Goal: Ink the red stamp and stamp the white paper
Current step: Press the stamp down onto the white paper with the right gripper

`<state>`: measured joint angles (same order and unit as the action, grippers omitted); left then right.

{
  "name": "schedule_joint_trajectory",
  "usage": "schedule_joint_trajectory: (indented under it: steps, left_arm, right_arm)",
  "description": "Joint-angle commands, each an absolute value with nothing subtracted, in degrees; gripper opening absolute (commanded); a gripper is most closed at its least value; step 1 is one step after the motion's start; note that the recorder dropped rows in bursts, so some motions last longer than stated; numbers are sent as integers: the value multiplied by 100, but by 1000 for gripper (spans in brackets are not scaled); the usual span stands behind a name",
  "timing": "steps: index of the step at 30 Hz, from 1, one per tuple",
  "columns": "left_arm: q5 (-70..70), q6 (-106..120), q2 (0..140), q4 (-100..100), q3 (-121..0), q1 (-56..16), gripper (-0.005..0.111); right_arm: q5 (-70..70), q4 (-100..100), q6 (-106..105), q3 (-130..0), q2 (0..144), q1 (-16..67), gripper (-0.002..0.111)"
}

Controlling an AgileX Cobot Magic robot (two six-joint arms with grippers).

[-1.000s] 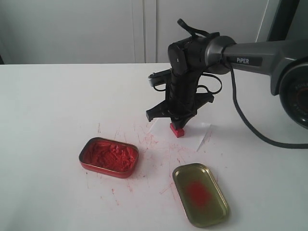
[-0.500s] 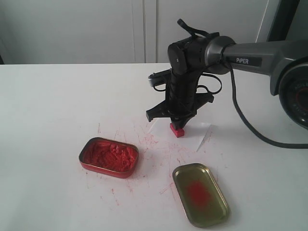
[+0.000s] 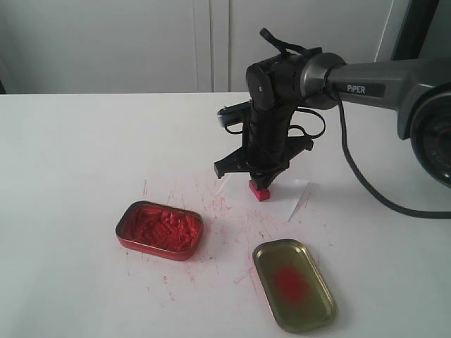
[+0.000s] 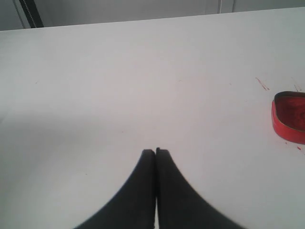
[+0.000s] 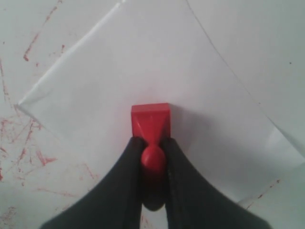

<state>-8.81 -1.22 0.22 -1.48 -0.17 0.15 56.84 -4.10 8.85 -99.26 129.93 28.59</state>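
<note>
The small red stamp [image 3: 259,190] [image 5: 150,119] stands base-down on the white paper [image 3: 285,194] [image 5: 143,62], pressed flat against the sheet. My right gripper [image 3: 262,176] [image 5: 152,143] points straight down and is shut on the stamp's narrow handle. No imprint shows on the paper; the stamp's base covers that spot. My left gripper [image 4: 155,151] is out of the exterior view; its wrist view shows it shut on nothing over bare white tabletop, with the edge of the ink tin [image 4: 289,117] off to one side.
The red tin of lumpy ink paste [image 3: 160,229] lies front left of the paper. Its gold lid [image 3: 293,284] with a red smear lies front right. Red ink streaks [image 3: 211,204] mark the white table around them. The right arm's cable [image 3: 366,183] trails over the table.
</note>
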Motion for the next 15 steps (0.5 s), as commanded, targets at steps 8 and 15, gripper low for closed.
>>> schedule_joint_trajectory:
  steps: [8, 15]
  left_arm:
    - [-860, -128, 0, -140, 0, -1, 0]
    - [-860, -128, 0, -140, 0, -1, 0]
  right_arm:
    - [5750, -325, 840, -9653, 12848, 2798, 0]
    - [5703, 54, 645, -9653, 12629, 2798, 0]
